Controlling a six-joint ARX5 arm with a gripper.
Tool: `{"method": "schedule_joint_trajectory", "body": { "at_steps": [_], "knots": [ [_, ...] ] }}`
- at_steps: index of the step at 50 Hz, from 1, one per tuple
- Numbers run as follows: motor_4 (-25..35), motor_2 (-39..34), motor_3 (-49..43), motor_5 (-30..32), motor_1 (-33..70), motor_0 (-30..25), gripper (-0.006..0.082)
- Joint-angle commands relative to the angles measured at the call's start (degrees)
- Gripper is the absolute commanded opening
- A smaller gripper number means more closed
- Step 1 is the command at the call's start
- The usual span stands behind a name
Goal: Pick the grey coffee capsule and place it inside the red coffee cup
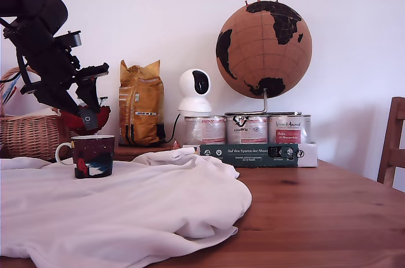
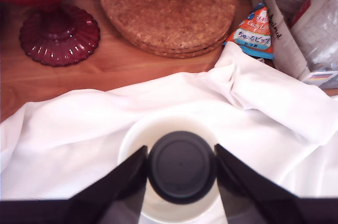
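Your end effector (image 2: 181,167) is clamped on the grey coffee capsule (image 2: 182,166), one black finger (image 2: 119,182) pressing each side of it. The capsule hangs directly above the open white mouth of the red coffee cup (image 2: 138,137), not yet inside it. In the exterior view you see the arm reaching down from the upper left, with the capsule (image 1: 90,119) just over the cup (image 1: 93,156). The cup stands on a white cloth (image 1: 126,208) spread over the wooden surface (image 1: 316,217). Beyond the cup, farther from you, sit a red glass bowl (image 2: 53,28) on its foot and a round cork mat (image 2: 166,10).
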Motion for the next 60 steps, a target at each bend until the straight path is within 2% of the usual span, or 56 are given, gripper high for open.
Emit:
{"method": "schedule_joint_trajectory", "body": {
  "at_steps": [1,4,7,25,37,52,60],
  "knots": [
    [-0.4,0.5,0.0,0.6,1.6,-0.3,0.0335],
    [-0.4,0.5,-0.4,1.1,1.6,-0.5,0.0501],
    [-0.4,0.5,-0.8,1.1,1.6,-0.5,0.0573],
    [0.1,1.1,-3.2,3.2,1.4,-0.8,0.0574],
    [0.0,1.6,-7.5,6.4,-4.1,-0.2,0.0571],
    [-0.4,1.6,-16.3,8.3,-14.4,1.0,0.0334],
    [-0.5,1.6,-21.9,8.4,-19.6,1.8,0.0175]
  ]
}}
